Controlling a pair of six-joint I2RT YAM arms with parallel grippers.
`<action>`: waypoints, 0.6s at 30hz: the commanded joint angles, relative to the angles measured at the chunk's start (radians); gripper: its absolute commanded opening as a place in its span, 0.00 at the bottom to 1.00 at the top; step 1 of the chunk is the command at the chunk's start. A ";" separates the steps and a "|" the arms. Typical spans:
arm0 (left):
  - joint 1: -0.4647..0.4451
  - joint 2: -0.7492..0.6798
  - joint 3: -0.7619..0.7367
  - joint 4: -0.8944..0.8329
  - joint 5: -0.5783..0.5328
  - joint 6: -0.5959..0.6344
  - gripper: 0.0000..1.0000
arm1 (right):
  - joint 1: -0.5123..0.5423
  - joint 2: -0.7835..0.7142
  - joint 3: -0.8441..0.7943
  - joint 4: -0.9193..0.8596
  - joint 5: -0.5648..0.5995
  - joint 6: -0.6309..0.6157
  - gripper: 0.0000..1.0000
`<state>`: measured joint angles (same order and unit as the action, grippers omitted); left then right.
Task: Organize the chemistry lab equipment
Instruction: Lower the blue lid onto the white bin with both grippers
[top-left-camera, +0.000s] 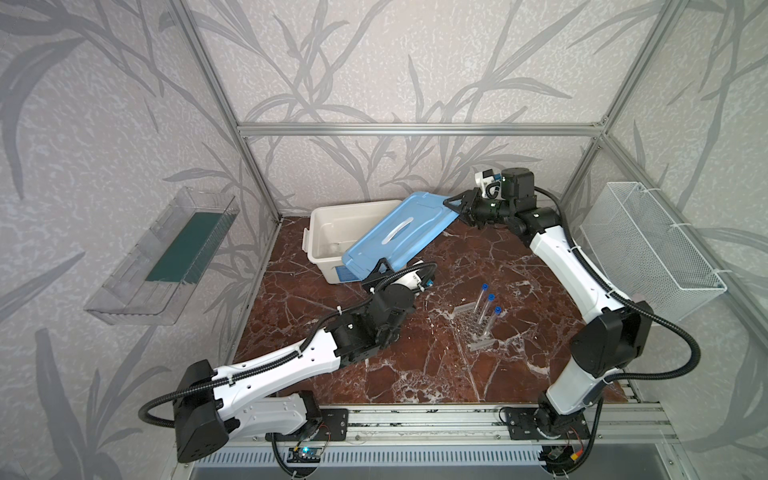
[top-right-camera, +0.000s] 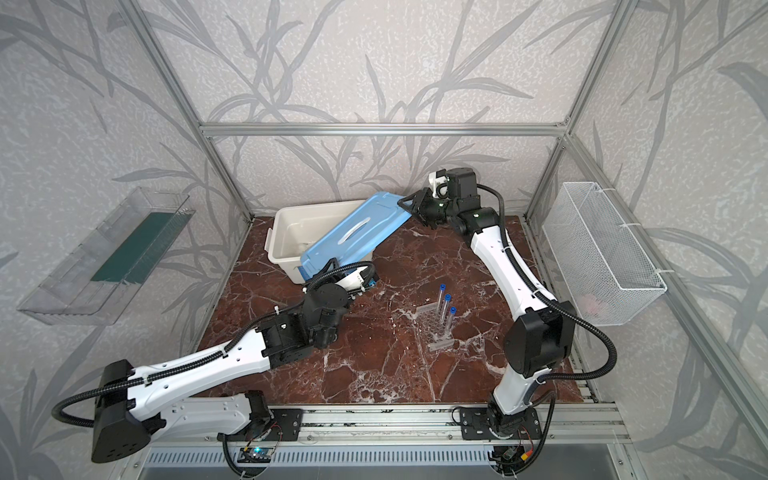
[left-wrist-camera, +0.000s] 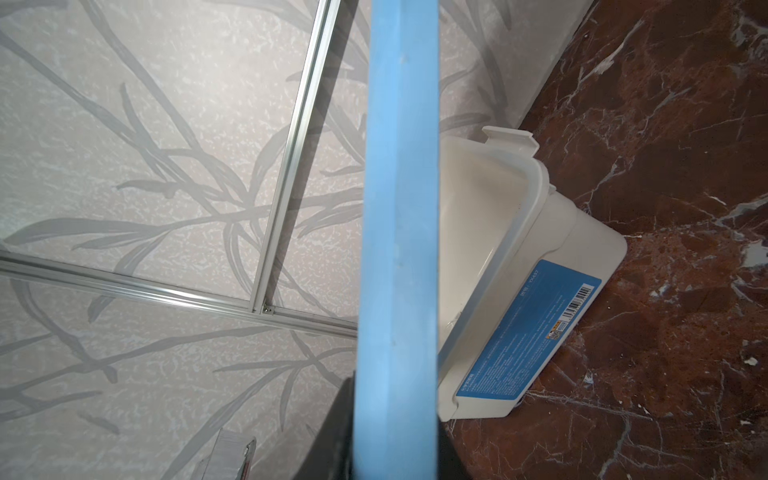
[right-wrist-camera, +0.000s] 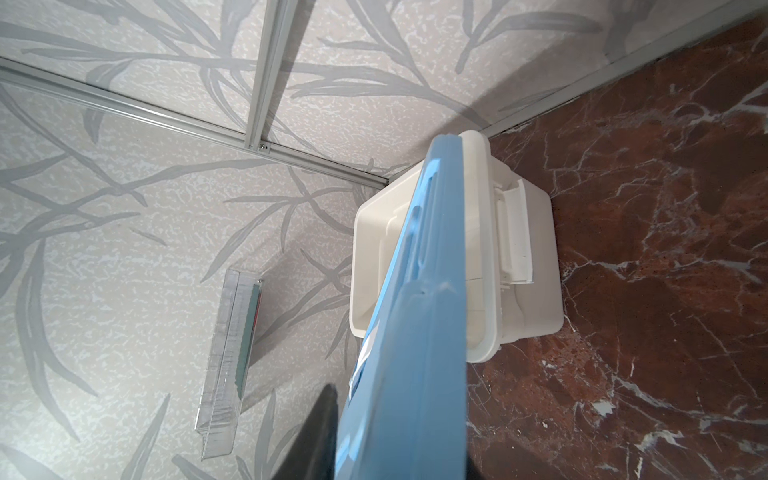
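Three blue-capped test tubes (top-left-camera: 486, 309) stand in the clear honeycomb-holed rack (top-left-camera: 471, 332), at about four o'clock from the middle of the marble table (top-left-camera: 415, 374) in both top views. At eleven o'clock sits the white tub (top-left-camera: 353, 206). The blue lid (top-left-camera: 399, 237) lies slantwise across it, and the lid's two o'clock corner juts past the rim, raised off the table. The right gripper (top-left-camera: 457, 208) pinches that corner. The left gripper (top-left-camera: 381, 268) sits at the lid's seven o'clock end. Its wrist view shows the lid running between dark fingers (left-wrist-camera: 332, 436), but whether they clamp it or merely flank it I cannot tell.
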<state>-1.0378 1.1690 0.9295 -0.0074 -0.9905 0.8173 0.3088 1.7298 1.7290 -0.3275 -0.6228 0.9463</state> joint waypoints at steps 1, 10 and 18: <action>-0.005 -0.031 0.025 -0.020 0.069 -0.188 0.31 | 0.016 0.014 -0.048 0.120 0.005 -0.031 0.28; 0.000 -0.006 -0.007 -0.058 0.179 -0.502 0.47 | 0.032 0.025 -0.138 0.287 0.054 0.043 0.22; 0.111 -0.076 0.000 -0.171 0.451 -0.818 0.62 | 0.032 0.025 -0.215 0.393 0.138 0.091 0.20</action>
<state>-0.9718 1.1503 0.9188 -0.1631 -0.6518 0.2001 0.3462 1.7344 1.5345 -0.0105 -0.5663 1.0744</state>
